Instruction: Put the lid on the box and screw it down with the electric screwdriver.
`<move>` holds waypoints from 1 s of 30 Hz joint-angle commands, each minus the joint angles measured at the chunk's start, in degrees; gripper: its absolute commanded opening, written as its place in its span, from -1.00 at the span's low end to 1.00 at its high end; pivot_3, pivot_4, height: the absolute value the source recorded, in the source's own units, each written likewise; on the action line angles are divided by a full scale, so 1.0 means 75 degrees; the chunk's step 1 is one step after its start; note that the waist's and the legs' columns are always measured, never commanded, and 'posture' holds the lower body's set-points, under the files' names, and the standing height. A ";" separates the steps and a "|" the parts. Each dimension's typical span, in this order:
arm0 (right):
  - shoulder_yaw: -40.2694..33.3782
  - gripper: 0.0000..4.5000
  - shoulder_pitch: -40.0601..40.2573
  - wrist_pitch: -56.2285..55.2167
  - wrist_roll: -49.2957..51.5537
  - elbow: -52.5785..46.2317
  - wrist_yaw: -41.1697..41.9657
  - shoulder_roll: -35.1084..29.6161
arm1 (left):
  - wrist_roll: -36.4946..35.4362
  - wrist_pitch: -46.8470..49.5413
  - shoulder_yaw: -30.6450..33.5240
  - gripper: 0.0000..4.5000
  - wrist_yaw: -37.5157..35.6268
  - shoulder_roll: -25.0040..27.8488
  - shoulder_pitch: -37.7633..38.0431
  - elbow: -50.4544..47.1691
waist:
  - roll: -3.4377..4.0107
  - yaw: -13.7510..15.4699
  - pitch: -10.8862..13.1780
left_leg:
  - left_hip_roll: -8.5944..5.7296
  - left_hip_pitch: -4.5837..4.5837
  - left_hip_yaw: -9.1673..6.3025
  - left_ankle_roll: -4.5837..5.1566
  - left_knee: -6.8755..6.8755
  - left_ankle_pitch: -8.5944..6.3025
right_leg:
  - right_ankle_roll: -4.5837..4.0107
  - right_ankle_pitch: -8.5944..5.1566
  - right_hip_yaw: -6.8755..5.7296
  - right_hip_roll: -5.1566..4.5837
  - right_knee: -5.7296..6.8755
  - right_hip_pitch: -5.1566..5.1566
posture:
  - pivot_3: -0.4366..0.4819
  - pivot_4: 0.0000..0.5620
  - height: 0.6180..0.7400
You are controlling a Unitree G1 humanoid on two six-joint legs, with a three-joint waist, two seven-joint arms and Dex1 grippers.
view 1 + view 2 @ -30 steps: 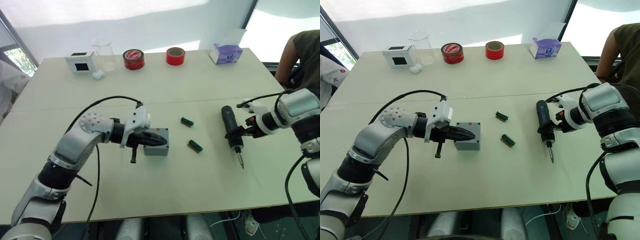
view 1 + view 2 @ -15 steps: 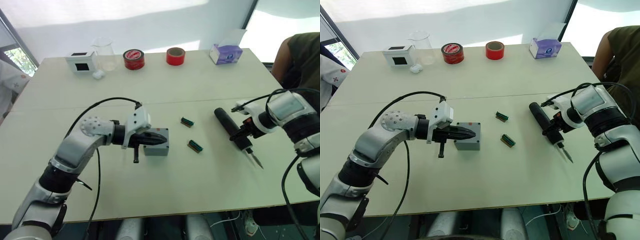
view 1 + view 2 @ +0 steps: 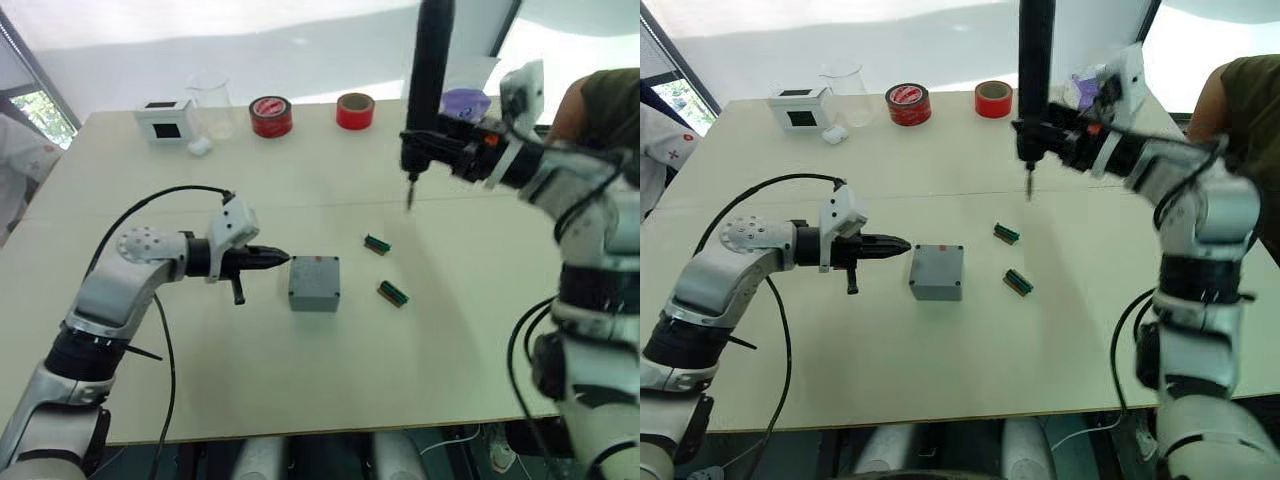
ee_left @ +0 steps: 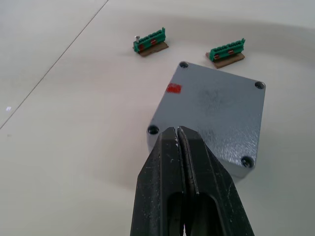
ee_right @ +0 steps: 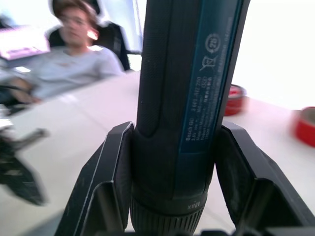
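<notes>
- Left gripper (image 3: 278,257): fingers pressed together, holding nothing, hovering just beside the left edge of the small square grey plastic box (image 3: 314,283), not touching it.
- Box sits mid-surface on the beige surface (image 3: 300,390); flat grey plastic lid (image 4: 216,110) with corner holes already on top, small red mark on it. Screws in the corner holes: too small to tell.
- Two small green connector blocks (image 3: 375,243) lie right of the box, apart from it.
- Right gripper (image 3: 440,155): fingers clamped round the long black cylindrical electric screwdriver (image 3: 428,75), held upright, bit down, high in the air, well back and right of the box.
- Risk: nothing steadies the box; bit pressure could make it slide or spin. Bit may miss the small hole or slip off the screw. A tilted driver could cam out.
- Screwdriver's top end is cut off; bit tip hard to make out.
</notes>
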 commanded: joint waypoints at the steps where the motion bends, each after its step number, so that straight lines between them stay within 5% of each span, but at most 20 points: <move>1: -0.0034 -0.19 0.0328 -0.0566 0.0271 -0.1261 -0.0779 0.0549 | -0.0037 0.0017 0.0068 -1.00 -0.0037 -0.0022 -0.0159 -0.0095 | 0.0007 0.0005 0.0004 | -0.0004 0.0000 0.0004 0.0000 0.0000 0.0000 | 0.0000 0.0000 0.0003 -0.0001 0.0002 -0.0006 | -0.05 -0.47 1.00; 8: 0.1287 -0.19 0.1047 -0.1835 -0.0616 -0.1632 -0.1563 0.1717 | 0.0340 -0.0202 -0.0661 -1.00 -0.0179 -0.0564 -0.0736 0.0318 | 0.0006 -0.0057 0.0003 | 0.0001 0.0002 0.0007 0.0000 0.0032 0.0000 | 0.0000 -0.0001 0.0004 0.0013 0.0040 -0.0010 | -0.05 -0.47 1.00; 15: 0.1824 -0.19 0.1209 -0.2584 -0.1147 -0.1256 -0.1675 0.1806 | 0.1012 -0.0683 -0.1227 -1.00 -0.0258 -0.0813 -0.0851 0.0895 | 0.0006 -0.0146 0.0004 | 0.0000 0.0005 0.0004 0.0002 0.0049 -0.0001 | -0.0002 -0.0004 0.0004 0.0015 0.0085 -0.0010 | -0.05 -0.47 1.00; 30: 0.2214 -0.19 0.1475 -0.3934 -0.2070 -0.0138 -0.1441 0.1530 | 0.1033 -0.0618 -0.1086 -1.00 -0.0334 -0.0837 -0.0718 0.0910 | 0.0005 -0.0140 0.0003 | 0.0003 0.0005 0.0003 0.0005 0.0059 -0.0003 | -0.0002 -0.0004 0.0004 0.0015 0.0090 -0.0009 | -0.05 -0.47 1.00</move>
